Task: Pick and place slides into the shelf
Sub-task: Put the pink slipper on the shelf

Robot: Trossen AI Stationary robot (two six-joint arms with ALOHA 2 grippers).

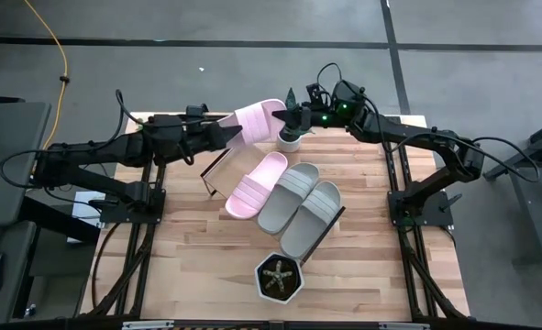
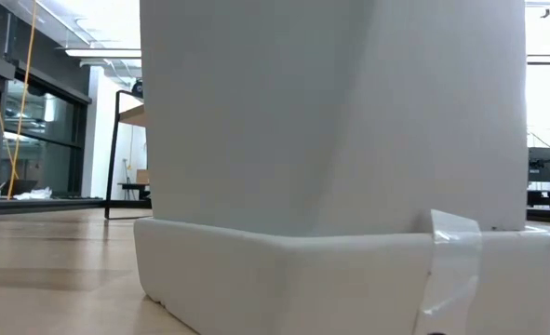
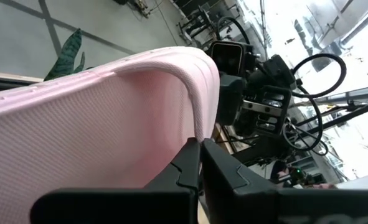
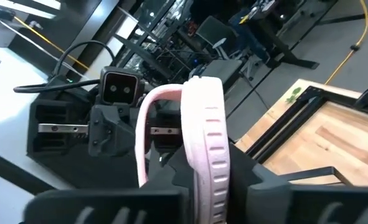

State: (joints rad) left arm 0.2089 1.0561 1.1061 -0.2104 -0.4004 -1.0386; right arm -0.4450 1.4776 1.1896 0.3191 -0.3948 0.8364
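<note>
Grey floor lies all around the wooden tabletop (image 1: pixel 197 275), and a yellow cord (image 1: pixel 61 55) runs across it. On the tabletop sits the shelf (image 1: pixel 214 170), a slim board with thin black ends.

Three slides lie side by side on the shelf: one pink slide (image 1: pixel 257 186) and two grey slides (image 1: pixel 287 196) (image 1: pixel 313 216). A potted plant (image 1: pixel 279 279) stands near the close end of the shelf. Another small plant (image 1: pixel 292 136) stands at its far end.

The fourth slide (image 1: pixel 257 119) is pink too. It hangs in the air above the far end of the shelf, beside the small plant. Both arms have it. The left gripper (image 1: pixel 231 136) is pinched on one end of it, with its dark fingers (image 3: pixel 193 163) closed on the sole edge. The right gripper (image 1: pixel 297 116) is pinched on the other end, its fingers tight on the sole in the right wrist view.

The slide's long way runs from one gripper to the other. The free spot on the shelf is just below it, next to the pink slide. The slides on the shelf point another way, so I think the held one must turn before it goes down. Both arms look about as near.

I can read no words or brand names. A big white block (image 2: pixel 330 158) fills the low view.
</note>
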